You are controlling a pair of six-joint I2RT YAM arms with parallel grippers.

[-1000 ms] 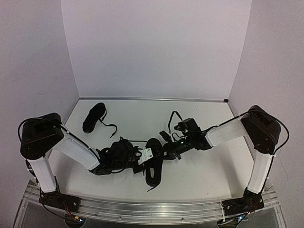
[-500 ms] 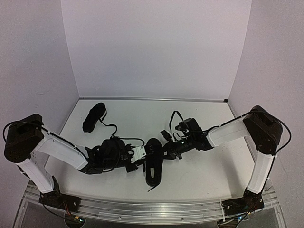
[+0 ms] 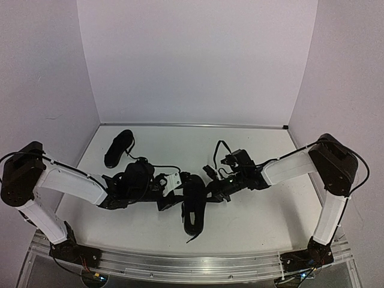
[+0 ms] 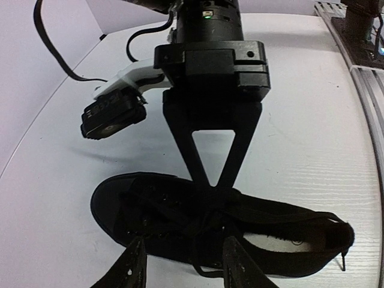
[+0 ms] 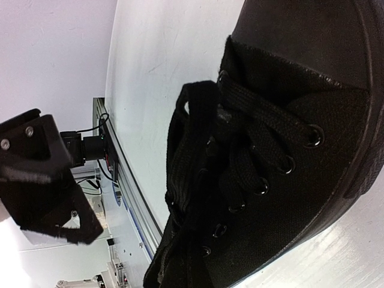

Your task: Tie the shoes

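Top external shows the near shoe (image 3: 193, 210) standing on its sole on the white table (image 3: 258, 222), with its toe toward the table's far side and its heel toward the near edge. A lace end (image 3: 191, 239) lies just off the heel. The left gripper (image 3: 173, 199) sits just left of this shoe, level with its lacing. The right gripper (image 3: 207, 191) comes in from the shoe's right and meets its upper at the middle. The far shoe (image 3: 119, 147) lies well behind and to the left of the near shoe, apart from both grippers, and one of its laces trails toward the near shoe. In the left wrist view, the left fingers (image 4: 133, 270) are spread apart low over the near shoe's flank, one on each side of the laces (image 4: 204, 222); whether they touch it cannot be told. Opposite them, the right fingers (image 4: 190, 150) slope together into a V, their tips closed on the crossing laces at the shoe's middle. Whether a lace is pinched between those tips cannot be told. The right wrist view is filled by the near shoe's eyelets and laces, with the left gripper beyond its side.
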